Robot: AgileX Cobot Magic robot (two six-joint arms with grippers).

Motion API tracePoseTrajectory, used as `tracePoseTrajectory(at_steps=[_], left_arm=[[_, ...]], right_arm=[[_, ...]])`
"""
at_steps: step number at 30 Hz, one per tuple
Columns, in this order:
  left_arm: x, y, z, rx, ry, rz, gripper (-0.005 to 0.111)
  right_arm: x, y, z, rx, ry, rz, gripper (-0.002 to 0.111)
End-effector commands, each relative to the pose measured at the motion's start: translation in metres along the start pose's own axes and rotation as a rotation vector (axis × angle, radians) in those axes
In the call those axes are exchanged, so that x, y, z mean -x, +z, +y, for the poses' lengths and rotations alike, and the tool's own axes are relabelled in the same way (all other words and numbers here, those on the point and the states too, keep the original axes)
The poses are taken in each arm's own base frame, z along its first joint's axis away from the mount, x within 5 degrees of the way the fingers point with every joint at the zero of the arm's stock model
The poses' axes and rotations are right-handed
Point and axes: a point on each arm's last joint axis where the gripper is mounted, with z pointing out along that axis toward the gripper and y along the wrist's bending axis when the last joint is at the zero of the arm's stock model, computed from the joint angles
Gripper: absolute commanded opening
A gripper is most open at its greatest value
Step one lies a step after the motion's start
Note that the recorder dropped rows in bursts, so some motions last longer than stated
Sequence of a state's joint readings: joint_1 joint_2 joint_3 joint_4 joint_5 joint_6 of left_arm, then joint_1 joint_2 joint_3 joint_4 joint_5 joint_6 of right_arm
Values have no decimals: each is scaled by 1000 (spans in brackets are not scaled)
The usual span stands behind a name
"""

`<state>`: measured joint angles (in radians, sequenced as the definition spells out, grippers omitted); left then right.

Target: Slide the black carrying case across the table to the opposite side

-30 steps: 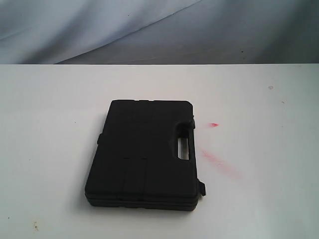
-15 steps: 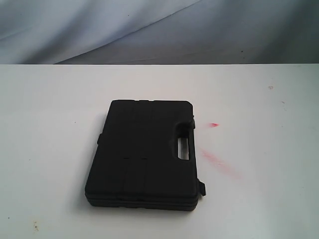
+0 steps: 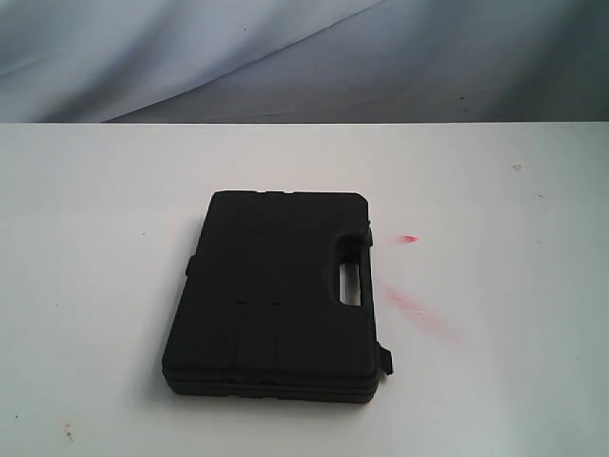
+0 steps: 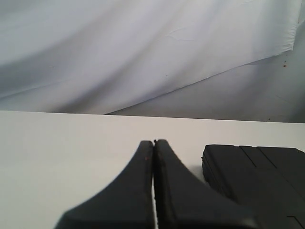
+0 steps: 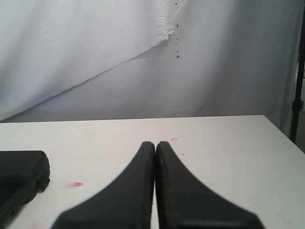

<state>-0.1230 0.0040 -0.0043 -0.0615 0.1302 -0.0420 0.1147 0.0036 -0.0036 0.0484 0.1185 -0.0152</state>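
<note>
The black carrying case [image 3: 276, 295] lies flat and closed on the white table [image 3: 95, 209], near the front middle in the exterior view, its handle cutout on the right side. Neither arm shows in the exterior view. In the left wrist view my left gripper [image 4: 154, 142] is shut with nothing in it, and the case [image 4: 257, 171] lies a short way off to one side. In the right wrist view my right gripper [image 5: 155, 143] is shut and empty too, with a corner of the case [image 5: 21, 174] at the picture's edge, well apart.
Red smudges [image 3: 411, 303] and a small red mark [image 3: 409, 238] stain the table right of the case. A wrinkled pale backdrop cloth [image 3: 304, 57] hangs behind the far table edge. A dark stand pole [image 5: 299, 90] rises past the table's side.
</note>
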Motion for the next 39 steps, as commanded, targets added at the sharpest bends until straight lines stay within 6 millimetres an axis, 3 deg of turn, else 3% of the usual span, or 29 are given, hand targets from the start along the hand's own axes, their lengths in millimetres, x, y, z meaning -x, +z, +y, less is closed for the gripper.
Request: tracePoseTrajectory(at_steps=[1,39], left_arm=[[-1,0,0,1,-9,1,0],[-1,0,0,1,-9,1,0]], right_arm=[[-1,0,0,-6,2,-1,0],[1,0,0,-6,3,-25,0]])
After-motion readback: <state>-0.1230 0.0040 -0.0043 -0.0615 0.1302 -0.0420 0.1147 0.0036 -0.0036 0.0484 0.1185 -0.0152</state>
